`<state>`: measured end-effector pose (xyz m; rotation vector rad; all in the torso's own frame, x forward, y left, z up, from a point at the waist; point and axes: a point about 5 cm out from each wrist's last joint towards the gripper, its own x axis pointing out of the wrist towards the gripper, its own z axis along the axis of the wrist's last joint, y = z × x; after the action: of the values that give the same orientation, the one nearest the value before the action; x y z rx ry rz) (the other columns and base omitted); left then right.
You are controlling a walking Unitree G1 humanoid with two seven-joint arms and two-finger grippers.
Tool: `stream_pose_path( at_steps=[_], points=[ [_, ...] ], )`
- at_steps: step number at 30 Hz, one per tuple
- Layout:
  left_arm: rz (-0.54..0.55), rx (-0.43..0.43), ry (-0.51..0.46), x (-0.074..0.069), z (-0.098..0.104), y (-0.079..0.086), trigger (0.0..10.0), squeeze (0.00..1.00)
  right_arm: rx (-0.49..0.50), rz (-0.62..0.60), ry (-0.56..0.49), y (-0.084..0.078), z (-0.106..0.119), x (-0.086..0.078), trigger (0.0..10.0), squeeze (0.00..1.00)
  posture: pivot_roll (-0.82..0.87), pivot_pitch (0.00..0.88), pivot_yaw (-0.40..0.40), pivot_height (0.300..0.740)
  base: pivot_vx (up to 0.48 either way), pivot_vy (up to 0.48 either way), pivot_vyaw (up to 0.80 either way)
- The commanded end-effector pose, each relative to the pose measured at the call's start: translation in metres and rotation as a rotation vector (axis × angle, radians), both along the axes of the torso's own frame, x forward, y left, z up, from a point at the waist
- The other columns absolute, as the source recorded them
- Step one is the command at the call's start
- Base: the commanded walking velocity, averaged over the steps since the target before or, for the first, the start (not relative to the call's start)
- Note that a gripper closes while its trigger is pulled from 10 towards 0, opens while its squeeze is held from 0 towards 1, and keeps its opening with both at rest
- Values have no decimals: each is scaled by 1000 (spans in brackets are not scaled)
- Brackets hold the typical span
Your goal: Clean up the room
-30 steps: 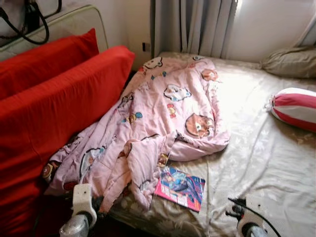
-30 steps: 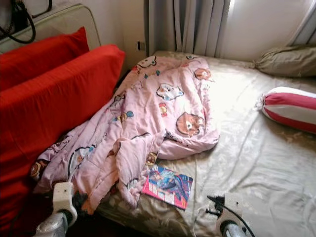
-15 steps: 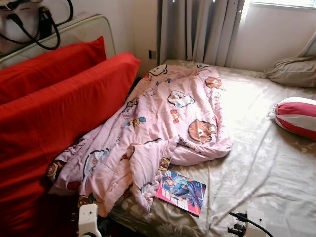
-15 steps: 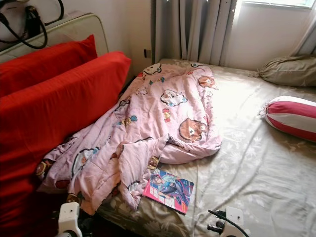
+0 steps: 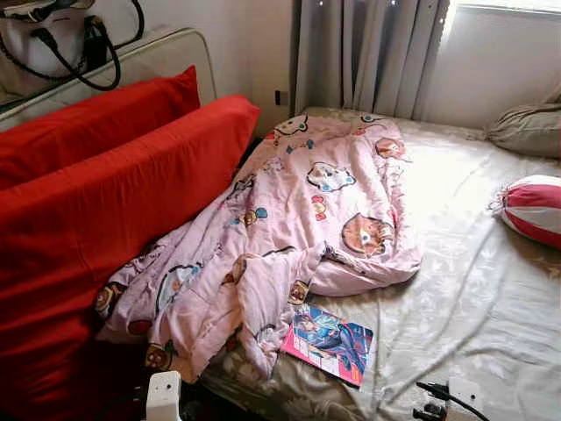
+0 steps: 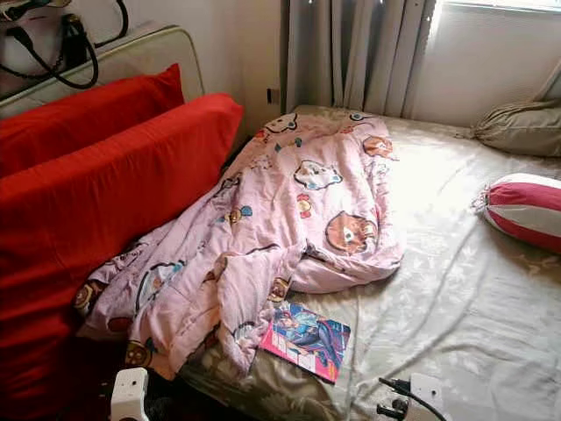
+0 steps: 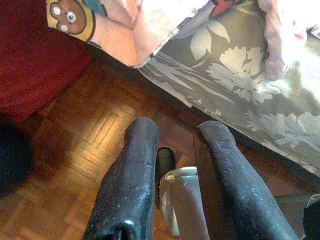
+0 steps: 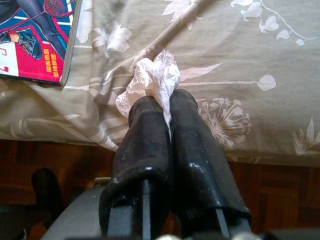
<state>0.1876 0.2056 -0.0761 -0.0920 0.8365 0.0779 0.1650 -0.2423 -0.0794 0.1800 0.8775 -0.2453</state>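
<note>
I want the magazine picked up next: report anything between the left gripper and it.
The pink cartoon-print quilt's hanging end lies between the left gripper, jaws open above the floor, and the magazine on the bed.

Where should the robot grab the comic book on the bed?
Probably the comic book's near edge, coming from the foot of the bed. It lies flat, one corner by the pink blanket. The left hand is open; the right hand already holds crumpled tissue.

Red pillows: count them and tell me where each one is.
2. The front red pillow stands on edge along the bed's left side, the pink quilt bunched against it. The back red pillow stands behind it, against the headboard. More could be hidden.
</note>
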Motion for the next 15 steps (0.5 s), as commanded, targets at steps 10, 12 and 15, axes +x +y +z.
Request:
stream_pose_path(
  at_steps=[10, 12, 15],
  points=[
    [-19, 21, 25, -4, -2, 1, 10000, 0, 2, -59, 6, -4, 0, -1, 10000, 0, 14, 0, 67, 740, 0, 0, 0],
    [-22, 18, 26, -3, -2, 0, 10000, 0, 0, -56, 5, -5, 1, 1, 10000, 0, 18, 0, 82, 740, 0, 0, 0],
    [-34, 14, 23, -1, -1, -1, 10000, 0, -6, -48, 2, -6, 2, 3, 10000, 0, 5, 0, 89, 740, 0, 0, 0]
  ],
)
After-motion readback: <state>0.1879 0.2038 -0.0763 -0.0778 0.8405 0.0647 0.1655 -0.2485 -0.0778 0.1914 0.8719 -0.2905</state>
